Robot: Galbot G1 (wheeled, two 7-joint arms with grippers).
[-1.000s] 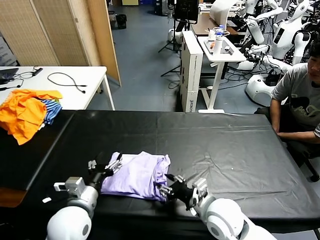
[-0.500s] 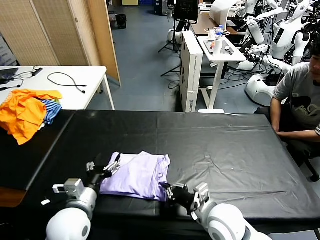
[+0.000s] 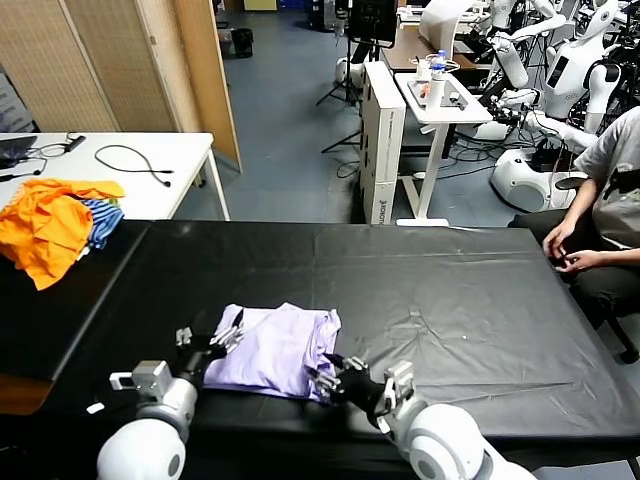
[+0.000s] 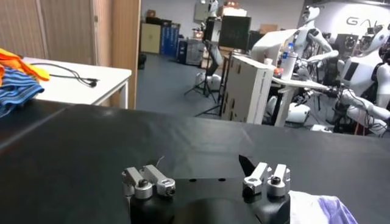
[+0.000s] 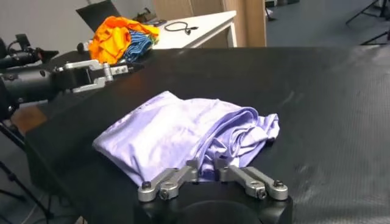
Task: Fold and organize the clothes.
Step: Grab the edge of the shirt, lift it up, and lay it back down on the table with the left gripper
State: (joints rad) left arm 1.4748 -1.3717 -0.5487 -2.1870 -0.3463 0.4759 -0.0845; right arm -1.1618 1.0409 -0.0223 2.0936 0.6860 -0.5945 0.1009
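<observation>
The right gripper (image 3: 330, 378) sits at the near edge of the shirt (image 3: 275, 350). Its fingers are partly open, not pinching the cloth. The left gripper (image 3: 212, 335) is wide open, just beside the shirt's other side. The folded purple shirt lies on the black table (image 3: 450, 300). Orange clothes (image 3: 45, 228) are far away.

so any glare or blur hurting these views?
Head view: soft overhead sheen on the black table cover, T-shirt sharp. Left wrist view: background robots slightly soft, shirt only a cropped corner. Right wrist view: shirt crisp, orange garments behind softer.
</observation>
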